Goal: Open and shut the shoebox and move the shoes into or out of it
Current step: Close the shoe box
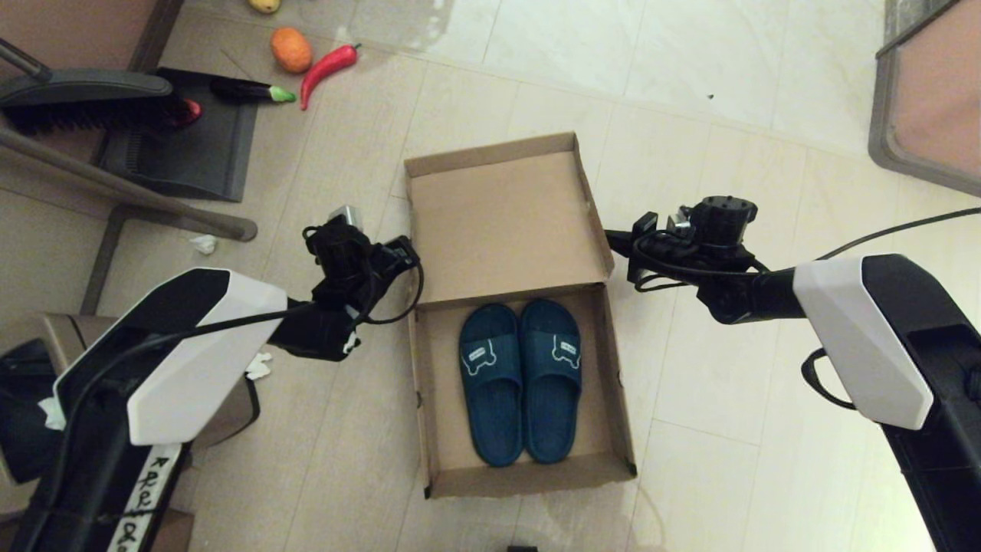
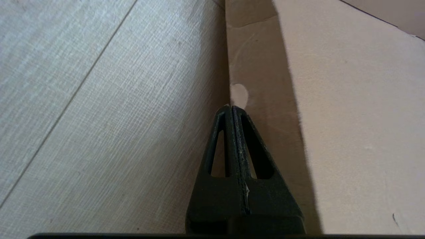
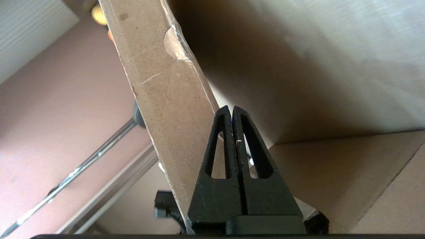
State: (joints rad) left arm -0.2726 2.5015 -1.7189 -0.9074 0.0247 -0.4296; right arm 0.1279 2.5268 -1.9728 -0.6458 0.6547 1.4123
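Shoebox [image 1: 521, 383]: sits open on the tiled floor [image 1: 728, 383], roughly mid-floor in front of the robot; base nearest the robot, hinged lid [image 1: 502, 222] standing up on the far side with its inner face showing.
Shoes [image 1: 521, 379]: pair of navy slides side by side, touching, soles down in the base, toes toward the lid; already packed, so closing looks like the step in hand.
Left tool [image 2: 232, 108]: fingers pressed together, holding nothing; tip at the lid's left side flap, just beside a small round cut-out. Contact with the card cannot be confirmed.
Right tool [image 3: 231, 109]: likewise closed and empty, tip at the lid's right side flap.
Reason for placement: one tool on each flank of the lid likely lets both push it evenly toward the base without twisting the hinge.
Risk: side flaps may catch outside the base walls.
Elsewhere: toy vegetables [image 1: 306, 65] and a dustpan [image 1: 188, 142] at the floor's far left, well apart.
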